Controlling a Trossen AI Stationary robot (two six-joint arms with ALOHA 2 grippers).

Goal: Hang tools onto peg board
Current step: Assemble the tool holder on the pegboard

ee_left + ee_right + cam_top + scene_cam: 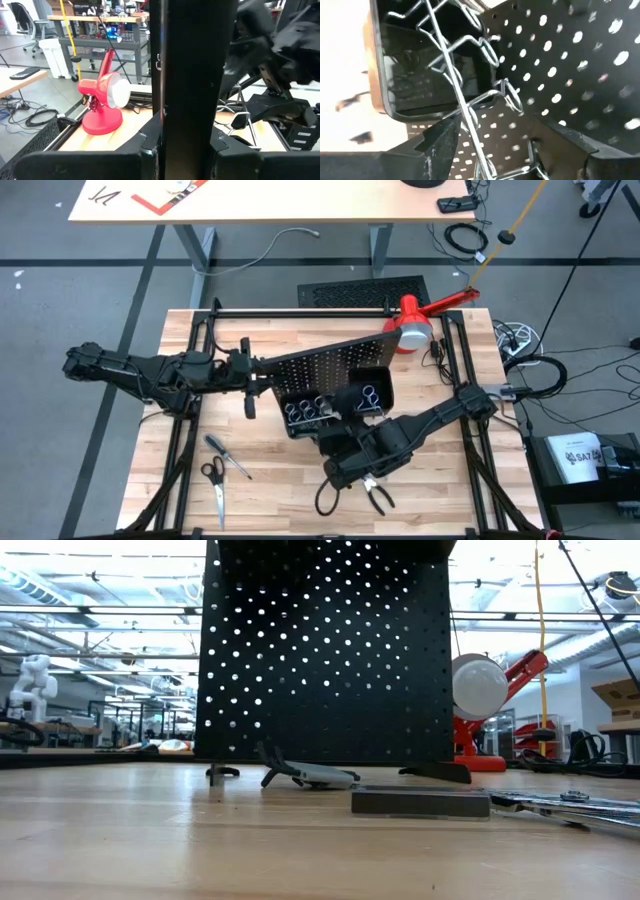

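The peg board [335, 365] is a black perforated panel that stands across the middle of the table. Its silver rings [305, 410] and black bins [372, 395] face the near side. My left gripper [252, 380] is shut on the board's left edge. My right gripper [338, 435] is open just in front of the rings [470, 107], with its fingers on either side of the wire rack and touching nothing. A screwdriver [228, 455], scissors [215, 485] and pliers [378, 495] lie flat on the near part of the table. My left gripper pinches the peg board's left edge [187, 127] between its two fingers. The fingers come in level from the table's left. The board stands upright on edge [320, 650]. Whether its lower edge rests on the table I cannot tell.
A red-and-white lamp [415, 325] stands at the far right of the table, behind the board. A flat black slotted panel [360, 292] lies beyond the far edge. A black cable loop [325, 498] hangs from my right arm. The near left of the table has bare wood.
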